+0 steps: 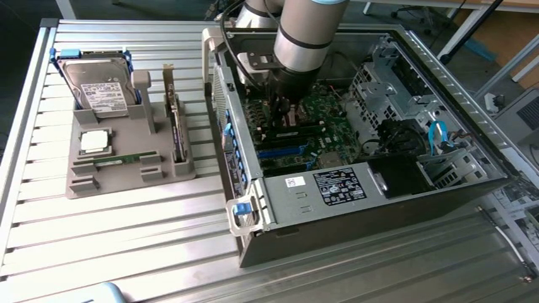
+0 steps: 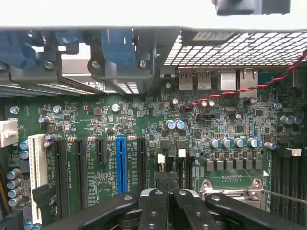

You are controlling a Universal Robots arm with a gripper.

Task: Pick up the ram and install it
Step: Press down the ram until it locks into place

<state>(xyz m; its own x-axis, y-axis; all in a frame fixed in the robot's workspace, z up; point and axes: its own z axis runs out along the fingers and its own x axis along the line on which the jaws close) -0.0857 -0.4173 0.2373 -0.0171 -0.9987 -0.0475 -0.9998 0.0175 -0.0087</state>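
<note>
The pincer, pressed together, hangs over the motherboard; its printing is unreadable.

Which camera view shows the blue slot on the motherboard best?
The wrist view: the blue slot stands in plain sight among the black slots, with nothing covering it. In the exterior view the blue slot appears as a thin strip deep inside the computer case, below the arm.

A robotics lab: an open computer case on a slatted aluminium bench
</note>
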